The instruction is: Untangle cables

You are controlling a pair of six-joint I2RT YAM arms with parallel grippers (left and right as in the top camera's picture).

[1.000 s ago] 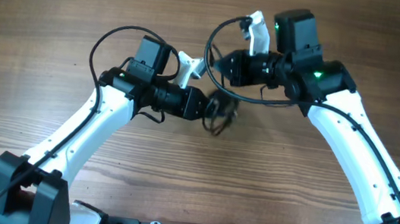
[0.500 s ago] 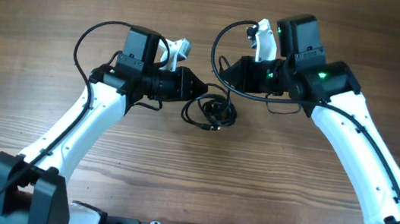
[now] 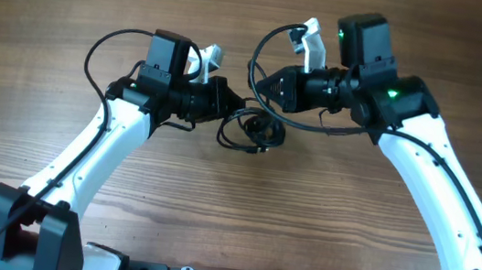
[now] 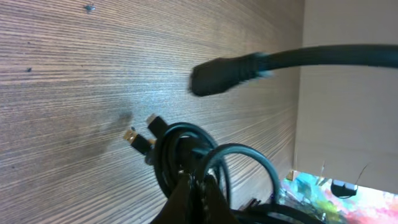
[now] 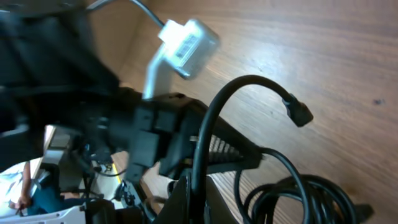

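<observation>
Left hand (image 4: 197,186) has drawn back toward its own side over the last second and brought its jaws fully together. They now pinch a strand where the loops of the cable bundle (image 3: 253,130) cross. Right hand (image 5: 186,190) has not altered. Its jaws are closed on a loose strand (image 5: 249,81) that arcs up to a black plug end (image 5: 298,113), though the blur makes it hard to be sure this strand belongs to the same bundle. The bundle sits between the two hands, trailing down to the bench (image 3: 349,231). It is spread into wider loops than a second ago, and its gold-tipped plug (image 4: 132,134) points free. With both hands gripping, a pull apart looks possible. The knot itself is not yet undone.
</observation>
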